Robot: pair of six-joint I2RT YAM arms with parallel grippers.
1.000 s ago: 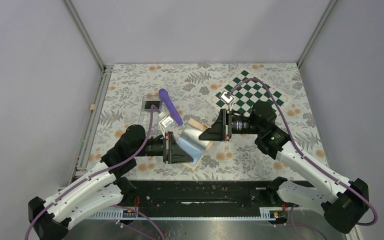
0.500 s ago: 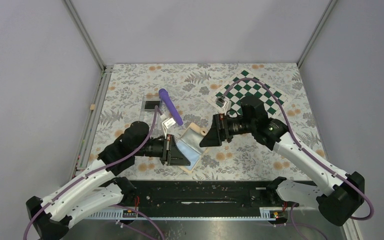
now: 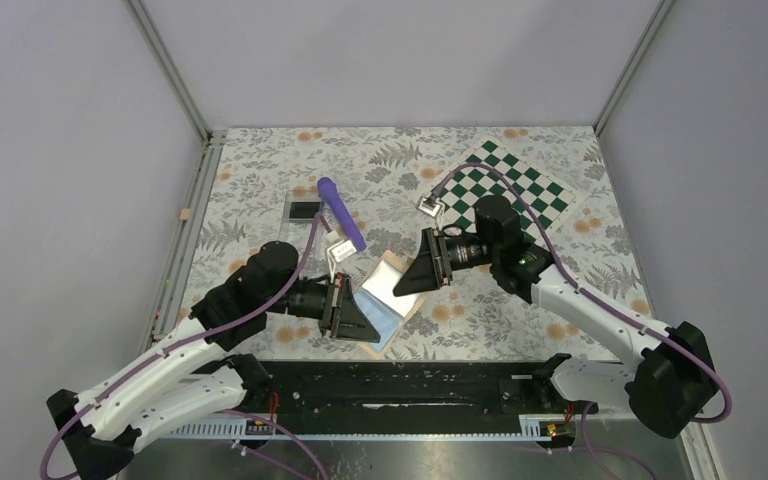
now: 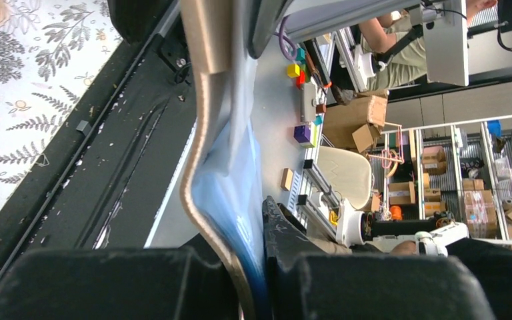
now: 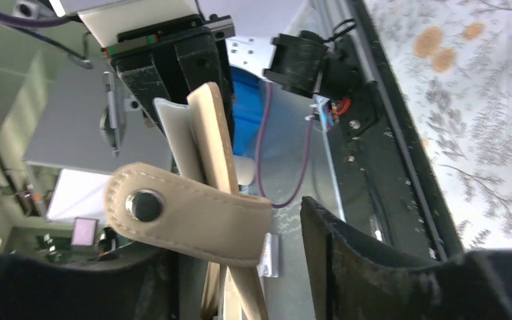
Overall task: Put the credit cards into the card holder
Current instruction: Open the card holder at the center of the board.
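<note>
The card holder (image 3: 388,293), tan outside and blue-grey inside, hangs partly folded above the floral cloth between both arms. My left gripper (image 3: 358,318) is shut on its lower edge. In the left wrist view the tan cover and blue inside (image 4: 230,167) run down into the left gripper (image 4: 257,267). My right gripper (image 3: 412,274) is open around the far edge. In the right wrist view the snap strap (image 5: 187,215) lies between its jaws, with a gap to the right finger (image 5: 347,267). I cannot make out the credit cards for sure; a dark flat piece (image 3: 305,210) lies far left.
A purple cylinder (image 3: 341,214) lies on the cloth behind the left arm. A green and white chequered mat (image 3: 520,185) lies at the back right. A metal rail (image 3: 185,250) runs along the cloth's left edge.
The right gripper let go of the holder's edge, opened and moved down. The holder stayed up between the arms, and the left arm drew it slightly nearer.
</note>
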